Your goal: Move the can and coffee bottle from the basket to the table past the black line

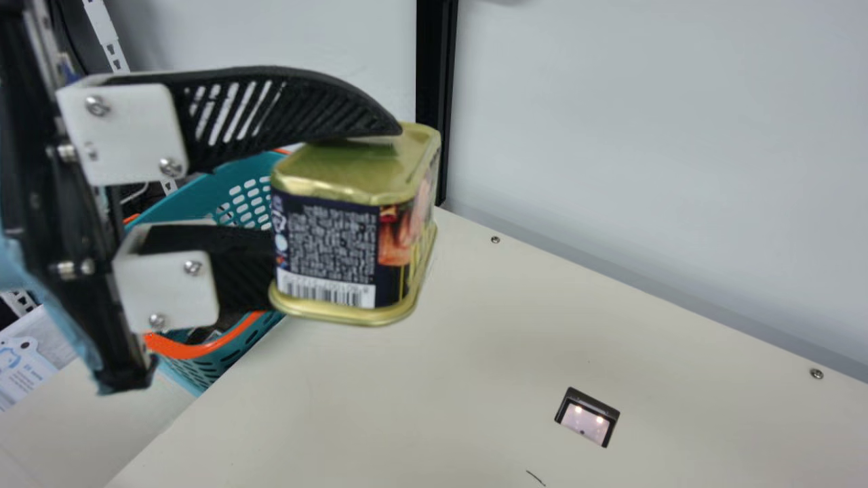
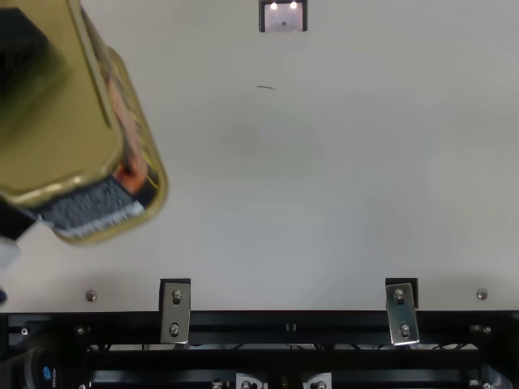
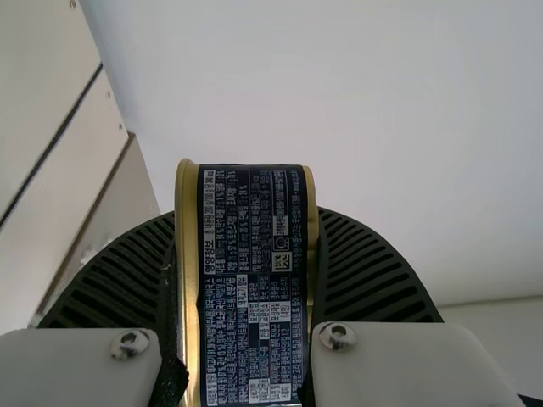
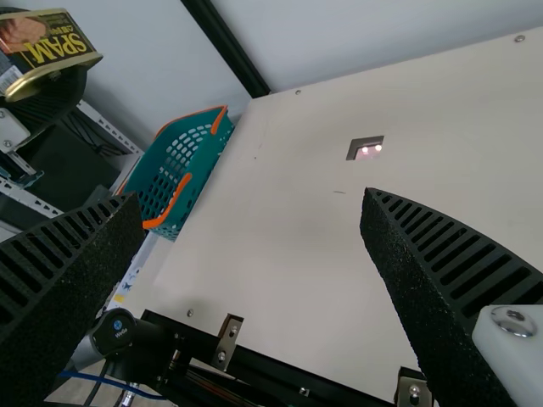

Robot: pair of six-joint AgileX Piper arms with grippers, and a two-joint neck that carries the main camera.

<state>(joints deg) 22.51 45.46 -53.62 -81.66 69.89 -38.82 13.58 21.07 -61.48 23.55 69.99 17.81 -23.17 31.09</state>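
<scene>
Left gripper [image 3: 247,220] pinching the can [image 1: 325,251] between both fingers, up off the table [image 1: 407,407]. Right gripper [image 4: 249,199] spread, nothing between its fingers. Basket [image 1: 210,349] behind the left fingers in main view; dark line [image 3: 53,142] past their tips in left wrist view. Can's out, placement left to do — coffee bottle's progress, can't tell.

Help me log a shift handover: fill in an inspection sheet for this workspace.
Surface: cream table, with a lit inset fixture and a short dark mark.
Job's things: can held aloft; teal basket at the table's edge; coffee bottle's whereabouts, cannot tell.
Clutter: printed material near the basket.
Grippers: left gripper closed on the can; right gripper open.
Cables: blue cable near the black frame.
Surroundings: pale wall, black post.
</scene>
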